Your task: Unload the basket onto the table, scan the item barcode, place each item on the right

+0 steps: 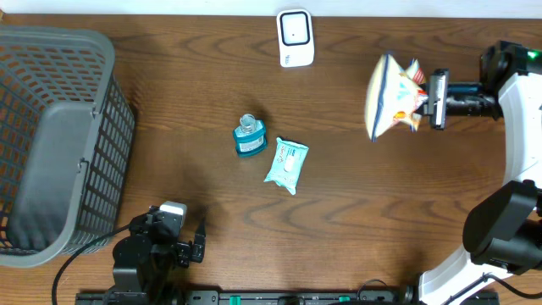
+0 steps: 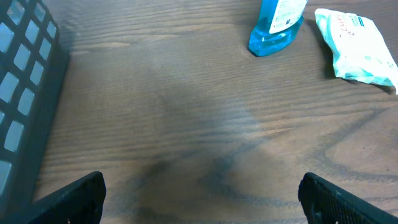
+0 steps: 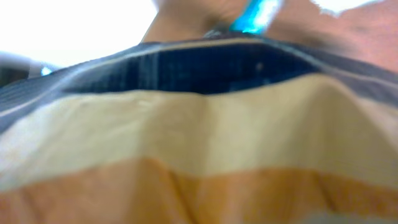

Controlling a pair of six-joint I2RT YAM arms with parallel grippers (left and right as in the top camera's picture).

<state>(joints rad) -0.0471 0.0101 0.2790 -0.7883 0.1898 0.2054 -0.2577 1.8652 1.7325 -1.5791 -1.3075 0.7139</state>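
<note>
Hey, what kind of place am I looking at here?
Likely a mock shop checkout: a white barcode scanner, a grey basket, and small goods such as a blue bottle and a snack bag.

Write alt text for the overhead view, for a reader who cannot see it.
The right pincer grips a white, blue and orange snack bag at upper right, to the right of the white scanner at top centre. A blue bottle and a teal packet sit side by side in the middle, and a grey basket stands at the left edge.

Looks like a mock shop checkout: white scanner (image 1: 295, 37), grey basket (image 1: 117, 144), blue bottle (image 1: 249, 138) and wipes pack (image 1: 286, 164) set out on a wood-grain desk (image 1: 195, 76).
</note>
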